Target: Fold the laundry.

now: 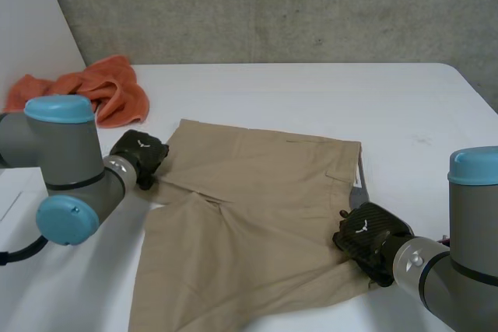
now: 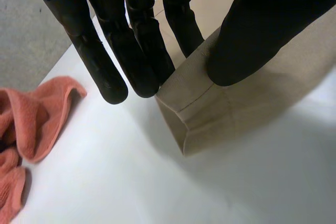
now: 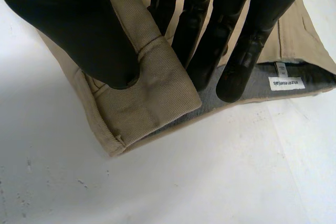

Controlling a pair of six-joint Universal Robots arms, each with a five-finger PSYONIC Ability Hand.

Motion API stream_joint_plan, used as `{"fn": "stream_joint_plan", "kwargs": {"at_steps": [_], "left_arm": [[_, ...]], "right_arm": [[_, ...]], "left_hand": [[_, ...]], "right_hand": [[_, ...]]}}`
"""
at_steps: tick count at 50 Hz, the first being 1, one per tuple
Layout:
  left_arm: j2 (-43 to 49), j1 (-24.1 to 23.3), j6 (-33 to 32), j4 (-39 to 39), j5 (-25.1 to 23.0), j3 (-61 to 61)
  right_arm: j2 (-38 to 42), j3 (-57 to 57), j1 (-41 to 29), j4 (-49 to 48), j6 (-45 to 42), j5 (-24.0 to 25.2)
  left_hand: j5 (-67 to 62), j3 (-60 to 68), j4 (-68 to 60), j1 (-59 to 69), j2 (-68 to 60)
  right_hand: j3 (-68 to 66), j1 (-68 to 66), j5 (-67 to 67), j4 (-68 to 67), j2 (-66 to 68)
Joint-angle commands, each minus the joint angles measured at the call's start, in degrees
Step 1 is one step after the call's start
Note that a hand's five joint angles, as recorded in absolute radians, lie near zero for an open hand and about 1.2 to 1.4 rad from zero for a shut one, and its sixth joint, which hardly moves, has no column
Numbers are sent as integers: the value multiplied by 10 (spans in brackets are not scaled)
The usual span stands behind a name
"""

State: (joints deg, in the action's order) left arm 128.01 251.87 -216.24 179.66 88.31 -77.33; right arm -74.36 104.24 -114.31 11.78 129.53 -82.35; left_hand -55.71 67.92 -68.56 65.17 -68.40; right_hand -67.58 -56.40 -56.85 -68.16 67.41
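Tan shorts lie spread across the middle of the white table. My left hand is at the shorts' left edge, near a leg hem. In the left wrist view that hand pinches the tan hem corner between thumb and straight fingers. My right hand is at the shorts' right edge by the waistband. In the right wrist view my right hand pinches the waistband corner between thumb and fingers; the grey lining and a white label show beside it.
An orange towel lies crumpled at the table's far left, close behind my left arm; the tan shorts lie at my left fingertips. A grey wall stands behind the table.
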Motion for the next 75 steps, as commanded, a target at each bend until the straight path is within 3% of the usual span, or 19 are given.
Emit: {"fn": "stream_joint_plan", "kwargs": {"at_steps": [1, 4, 7, 12, 21, 28, 37, 59, 70, 75], "left_arm": [[-21, -7, 0, -1, 21, -38], [-21, -9, 0, 0, 22, -45], [-22, -13, 0, 1, 25, -46], [-64, -16, 11, 1, 32, -51], [-218, -19, 93, 0, 28, -129], [-323, -87, 165, -68, 23, -236], [-330, -107, 223, -160, 22, -311], [-298, -117, 228, -195, 30, -330], [-383, -122, 238, -225, 29, -303], [-392, -150, 243, -251, 32, -324]], "right_arm": [[-1, 0, 0, 1, 9, 1], [-1, 0, 0, 0, 12, 1], [-1, -1, -1, 0, 19, 3], [-1, -11, 2, -4, 44, 7], [0, -47, 5, -10, 135, 16], [18, -78, 9, -22, 199, 32], [25, -77, 23, -46, 208, 28], [25, -57, 40, -62, 208, 29], [25, -52, 37, -63, 208, 29], [25, -52, 37, -66, 207, 29]], "left_hand": [[-143, 121, -114, 148, -116], [-85, 63, -56, 90, -58], [227, -249, 256, -222, 254], [361, -383, 390, -356, 388], [361, -384, 390, -356, 388], [355, -377, 383, -349, 382], [343, -365, 372, -338, 370], [284, -306, 313, -279, 311], [370, -392, 398, -365, 397], [378, -400, 407, -373, 405]], "right_hand": [[-124, -236, -132, -118, 126], [-124, -236, -132, -118, 126], [-124, -236, -132, -118, 126], [-124, -236, -132, -118, 126], [-124, -236, -132, -118, 126], [-124, -236, -132, -118, 126], [-124, -236, -132, -118, 126], [-124, -236, -132, -118, 126], [-124, -236, -132, -118, 126], [-124, -236, -132, -118, 126]]}}
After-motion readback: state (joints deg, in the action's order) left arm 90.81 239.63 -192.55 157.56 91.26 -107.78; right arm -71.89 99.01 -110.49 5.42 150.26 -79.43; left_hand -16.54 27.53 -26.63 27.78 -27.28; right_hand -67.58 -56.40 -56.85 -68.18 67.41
